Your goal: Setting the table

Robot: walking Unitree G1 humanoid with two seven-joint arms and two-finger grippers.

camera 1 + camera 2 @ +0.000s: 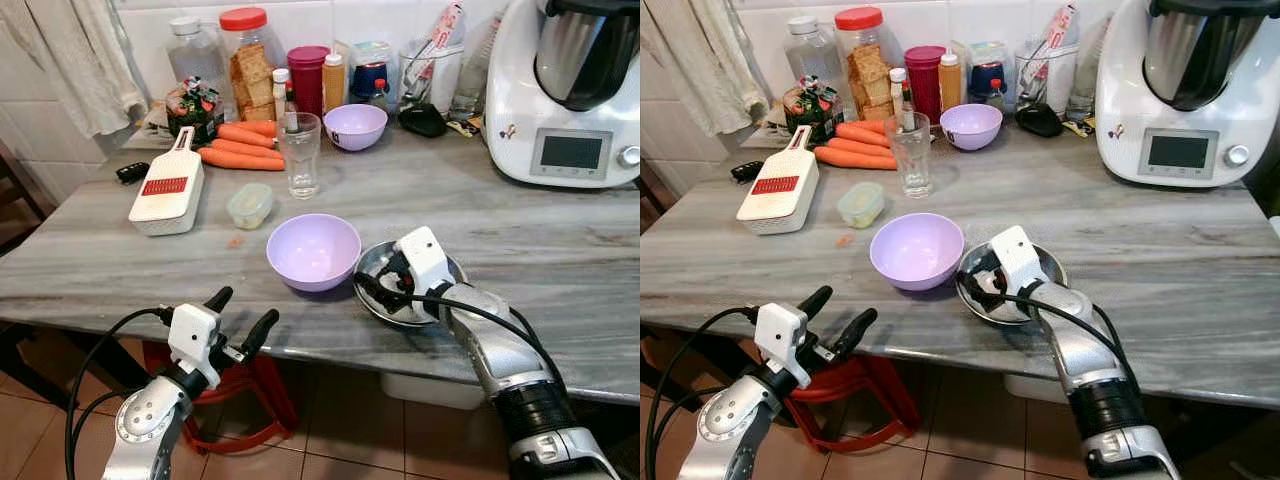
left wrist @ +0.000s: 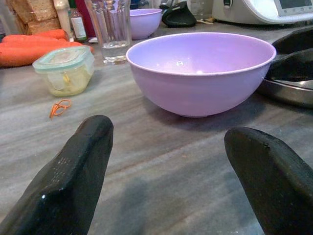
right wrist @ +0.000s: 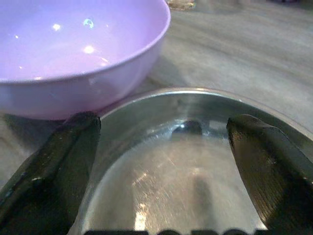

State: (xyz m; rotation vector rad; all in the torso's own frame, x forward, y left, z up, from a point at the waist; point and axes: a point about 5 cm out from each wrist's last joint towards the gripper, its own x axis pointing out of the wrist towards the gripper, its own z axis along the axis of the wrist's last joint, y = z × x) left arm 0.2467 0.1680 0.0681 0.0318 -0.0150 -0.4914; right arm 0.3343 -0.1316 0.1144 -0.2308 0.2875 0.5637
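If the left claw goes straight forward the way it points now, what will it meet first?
Most likely the near purple bowl. The left claw, open, hovers at the table edge, aimed at that bowl, with only bare marble between. Its height is unclear, so it might touch the tabletop first.

Lilac bowl (image 1: 313,251) upright, steel bowl (image 1: 380,266) beside — touching

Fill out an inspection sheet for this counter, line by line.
Surface: grey marble counter.
Job's things: purple bowl touching metal bowl; second purple bowl at the back; empty glass.
Clutter: carrots, white grater, small lidded container, jars, kitchen machine.
Grippers: right gripper open over the metal bowl; left gripper open, at the counter's near edge, facing the purple bowl.
Cables: black cable loops off the left arm.
Surroundings: tiled wall, hanging cloth, red stool below.
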